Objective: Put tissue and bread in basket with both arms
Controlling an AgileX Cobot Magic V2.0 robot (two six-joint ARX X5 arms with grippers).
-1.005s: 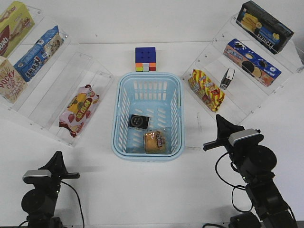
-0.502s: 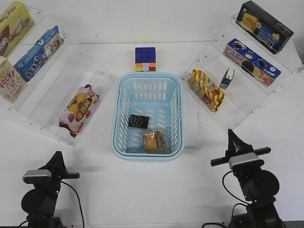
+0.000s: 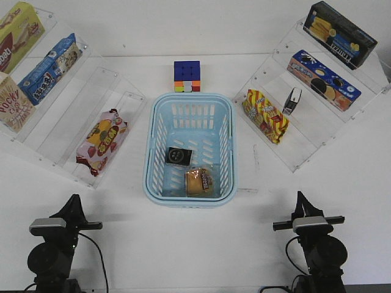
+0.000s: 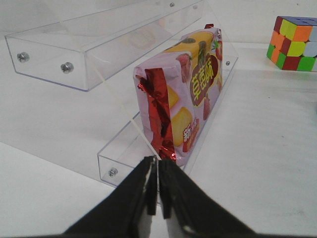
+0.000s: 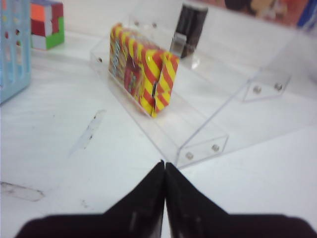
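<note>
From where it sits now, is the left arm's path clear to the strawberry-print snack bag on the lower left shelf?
Probably yes. The left gripper, shut and empty, points straight at the snack bag, which stands at the acrylic shelf's open front with nothing between them.

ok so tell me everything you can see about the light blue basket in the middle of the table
The basket is light blue plastic, rectangular with rounded corners, its sides and bottom slotted. It sits upright on the white table, open top up, just in front of the colour cube. Inside lie the black tissue pack, near the middle, and the wrapped bread, just in front of it and slightly to the right. No gripper touches it; an edge shows in the right wrist view.
</note>
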